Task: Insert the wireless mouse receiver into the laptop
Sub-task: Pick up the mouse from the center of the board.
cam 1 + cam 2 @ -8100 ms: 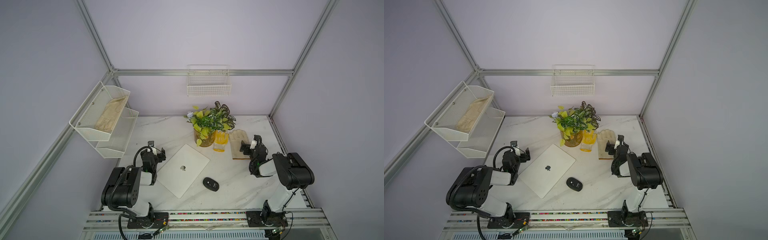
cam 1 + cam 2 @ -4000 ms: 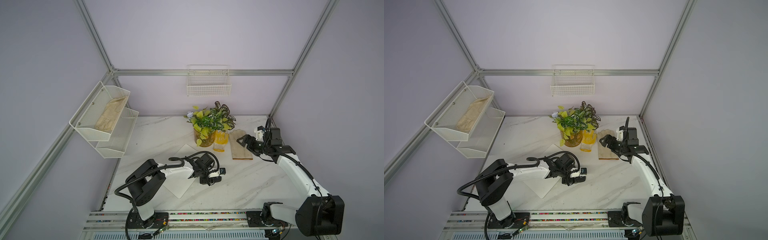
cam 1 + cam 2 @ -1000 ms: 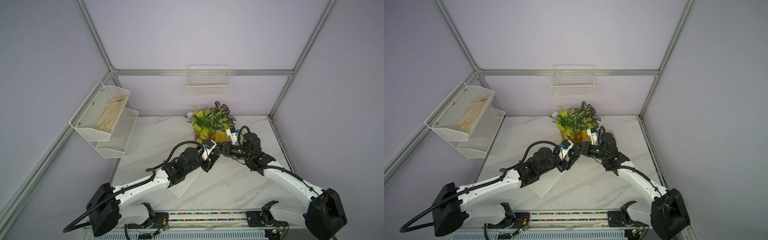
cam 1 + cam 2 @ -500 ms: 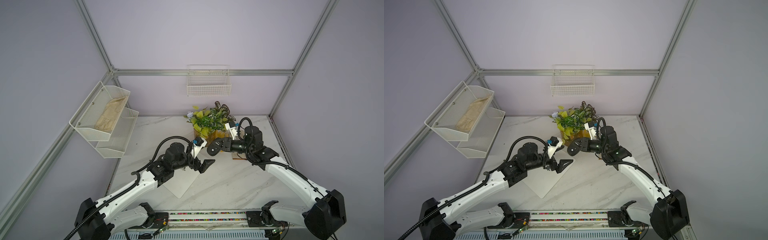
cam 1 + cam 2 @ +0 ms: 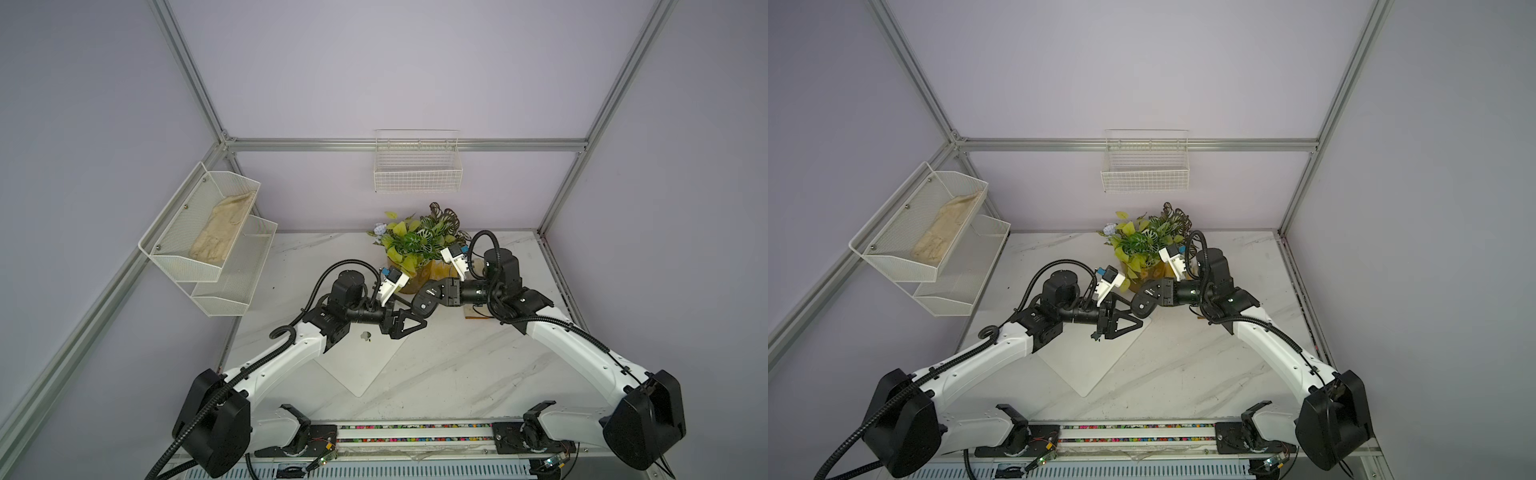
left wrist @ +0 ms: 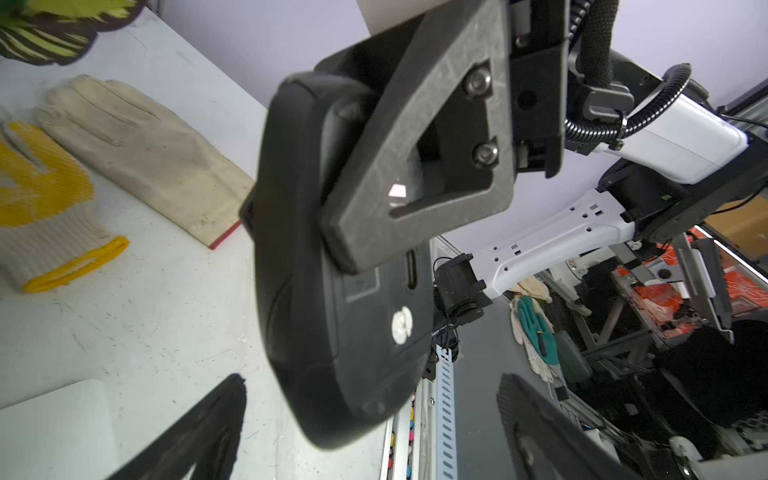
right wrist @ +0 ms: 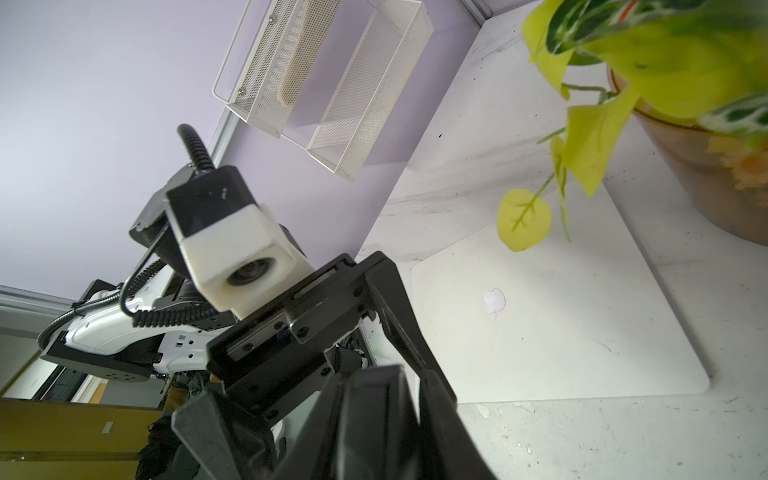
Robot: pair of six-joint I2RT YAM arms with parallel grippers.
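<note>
Receiver: I can't make it out in any view. My judgement is that it is probably stowed in the underside of the black mouse [image 6: 332, 291], where a narrow dark slot [image 6: 410, 266] shows. I cannot tell whether anything sits in that slot.

Mouse: it is held in the air above the far corner of the laptop [image 5: 361, 365]. The right tool [image 5: 434, 296] is closed narrow across its body near 1 end. The underside faces the left wrist camera, and the long axis runs from that grip out toward the left tool [image 5: 411, 328].

Left tool: wide, with its 2 fingers spread and the mouse's free end between them. It sits around the mouse's free end without touching it.

Key relation: the slotted face is turned toward the left tool. The left arm is therefore the nearer and the free one for any pick, while the right arm serves as holder. A small advance along the left tool's own axis looks sufficient (judgement).

Laptop: closed and flat on the tabletop [image 5: 457, 365], below both tools. No port is visible.
</note>
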